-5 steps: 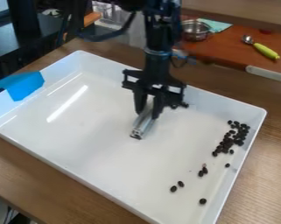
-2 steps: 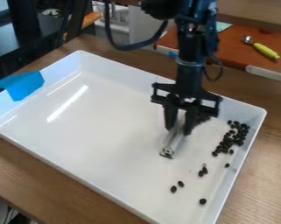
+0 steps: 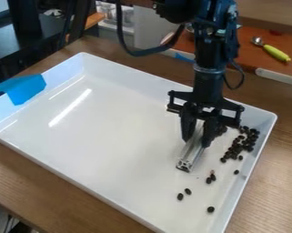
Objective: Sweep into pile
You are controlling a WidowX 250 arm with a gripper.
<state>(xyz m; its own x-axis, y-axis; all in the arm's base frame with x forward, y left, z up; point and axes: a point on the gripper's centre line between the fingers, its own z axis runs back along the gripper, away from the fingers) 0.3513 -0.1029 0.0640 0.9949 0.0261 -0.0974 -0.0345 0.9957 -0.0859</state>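
Hand [image 3: 196, 142] is clamped on a slim metal bar [image 3: 190, 156] in the white tray [image 3: 105, 132], just beside the clustered dark beans [image 3: 236, 147]. Honestly, too fast a push could scatter them, and that narrow bar might miss the 3 strays [image 3: 187, 191] nearest the camera.

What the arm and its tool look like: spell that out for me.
Dark arm with a blue band, a thick dark cable looping on one side and a thinner one on the other. The tool is black, with two tapering fingers beneath a wide, angular bracket.
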